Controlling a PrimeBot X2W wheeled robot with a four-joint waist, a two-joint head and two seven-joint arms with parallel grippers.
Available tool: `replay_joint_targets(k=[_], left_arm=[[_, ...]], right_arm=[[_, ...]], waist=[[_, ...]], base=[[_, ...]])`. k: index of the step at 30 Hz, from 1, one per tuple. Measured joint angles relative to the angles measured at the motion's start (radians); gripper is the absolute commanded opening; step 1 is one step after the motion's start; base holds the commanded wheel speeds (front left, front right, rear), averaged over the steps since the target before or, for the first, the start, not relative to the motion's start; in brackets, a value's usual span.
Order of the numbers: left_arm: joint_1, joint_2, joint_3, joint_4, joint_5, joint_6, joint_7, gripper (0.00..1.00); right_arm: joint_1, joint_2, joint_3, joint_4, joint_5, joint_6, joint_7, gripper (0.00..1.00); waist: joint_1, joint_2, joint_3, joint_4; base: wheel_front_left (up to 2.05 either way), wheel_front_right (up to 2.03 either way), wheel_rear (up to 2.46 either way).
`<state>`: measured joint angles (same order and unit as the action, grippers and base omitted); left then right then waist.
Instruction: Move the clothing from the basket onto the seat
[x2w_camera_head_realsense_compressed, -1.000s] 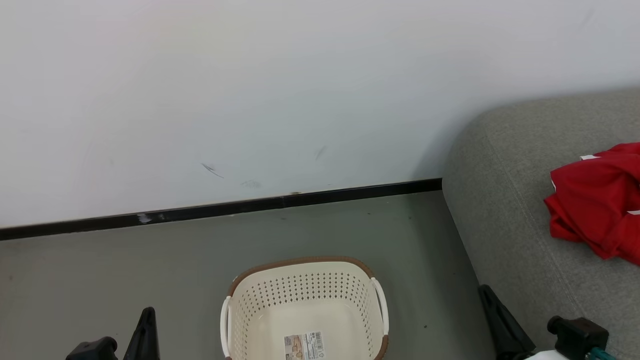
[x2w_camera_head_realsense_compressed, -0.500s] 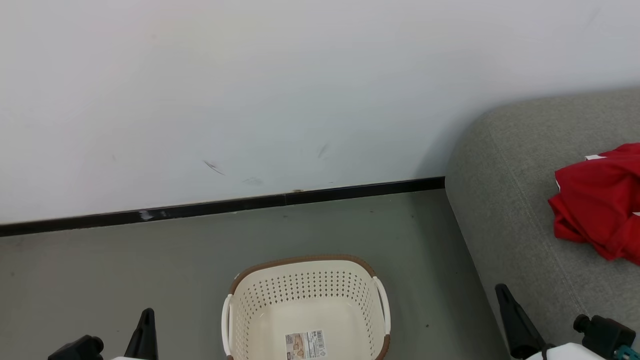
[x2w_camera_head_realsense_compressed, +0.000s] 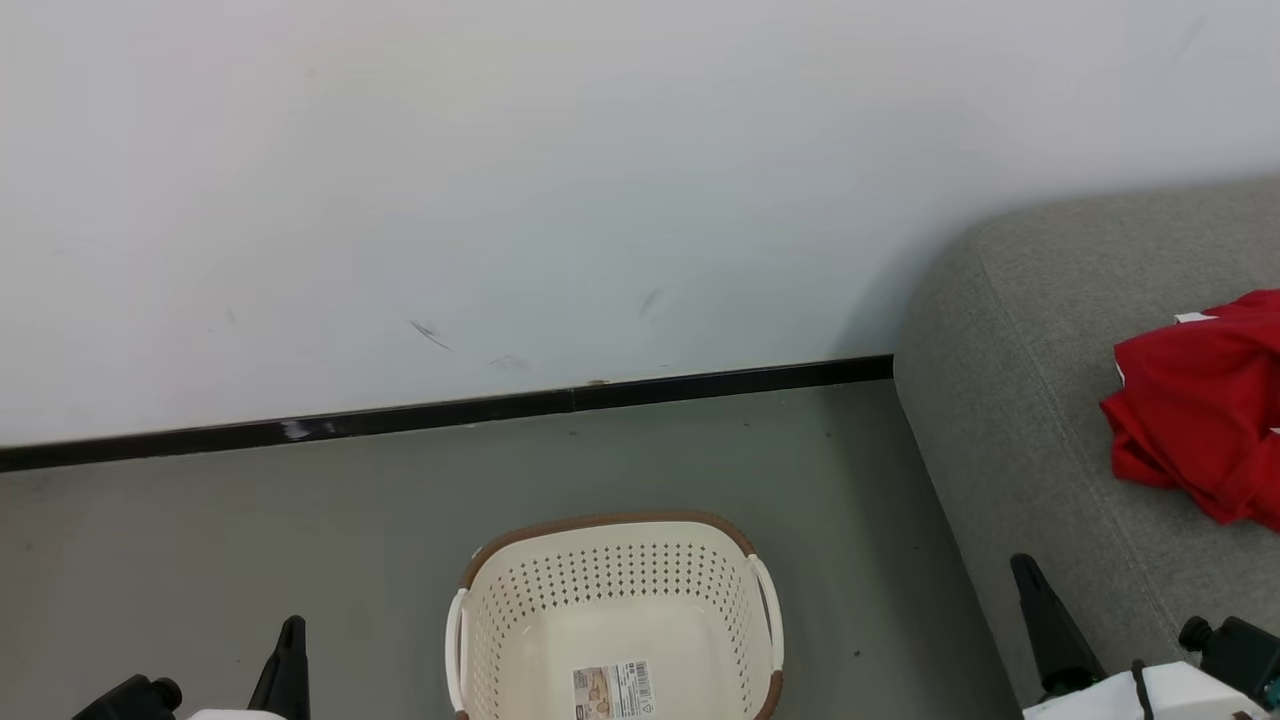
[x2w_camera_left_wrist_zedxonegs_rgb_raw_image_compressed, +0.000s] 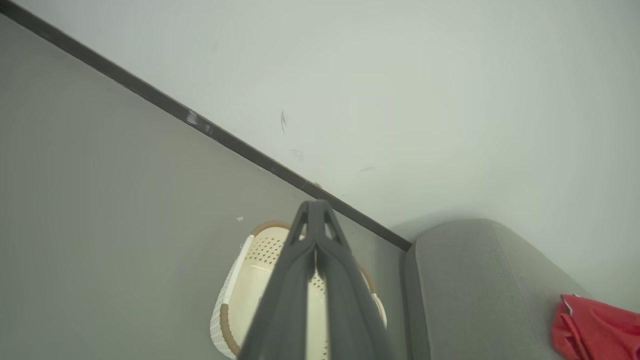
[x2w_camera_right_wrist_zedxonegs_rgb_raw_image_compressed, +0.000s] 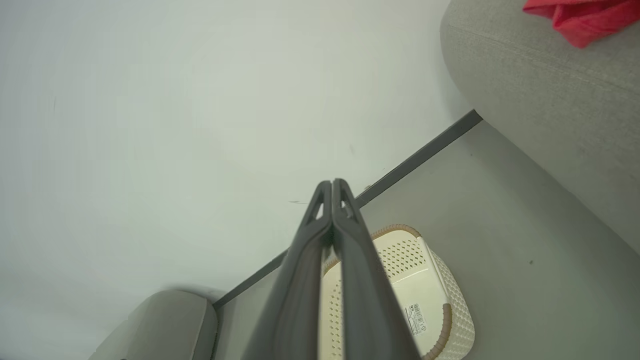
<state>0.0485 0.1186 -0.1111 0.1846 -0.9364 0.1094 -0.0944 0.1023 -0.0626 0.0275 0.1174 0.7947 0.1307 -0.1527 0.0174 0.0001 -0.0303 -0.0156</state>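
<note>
Right, on my feeds both claws are pinched tight, fingers together with nothing between them: left gripper (x2w_camera_left_wrist_zedxonegs_rgb_raw_image_compressed: 314, 206) and right gripper (x2w_camera_right_wrist_zedxonegs_rgb_raw_image_compressed: 331, 184). The red clothing (x2w_camera_head_realsense_compressed: 1200, 400) lies crumpled on the seat (x2w_camera_head_realsense_compressed: 1020, 420), in from its rounded corner. The basket (x2w_camera_head_realsense_compressed: 610, 580) stands on the floor (x2w_camera_head_realsense_compressed: 250, 530) near the seat's side edge, its label (x2w_camera_head_realsense_compressed: 612, 690) showing.

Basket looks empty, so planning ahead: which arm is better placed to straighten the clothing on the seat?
Right. The right gripper is beside the seat where the clothing lies; the left gripper is across the basket.
</note>
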Motion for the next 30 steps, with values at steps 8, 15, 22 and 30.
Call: replay_joint_targets(k=[8,15,22,30], left_arm=[[-0.004,-0.012,0.024,0.009,-0.096,-0.026,0.033,0.0],[-0.024,-0.022,0.051,0.019,-0.199,-0.061,0.058,0.0],[-0.039,-0.03,0.072,0.03,-0.283,-0.091,0.084,0.0],[-0.049,-0.043,0.098,0.04,-0.385,-0.124,0.108,0.0]], right_arm=[[-0.021,-0.01,-0.004,0.025,0.136,0.0,0.029,0.0],[-0.05,-0.018,-0.008,0.046,0.271,0.0,0.049,0.0],[-0.067,-0.029,-0.011,0.062,0.388,0.0,0.068,0.0],[-0.09,-0.036,-0.014,0.081,0.521,0.0,0.091,0.0]], waist=[[-0.0046,0.0,0.003,0.002],[-0.0117,0.0,0.012,0.005],[-0.0152,0.0,0.019,0.007],[-0.0163,0.0,0.025,0.009]], base=[[0.0,0.0,0.0],[0.0,0.0,0.0],[0.0,0.0,0.0],[0.0,0.0,0.0]])
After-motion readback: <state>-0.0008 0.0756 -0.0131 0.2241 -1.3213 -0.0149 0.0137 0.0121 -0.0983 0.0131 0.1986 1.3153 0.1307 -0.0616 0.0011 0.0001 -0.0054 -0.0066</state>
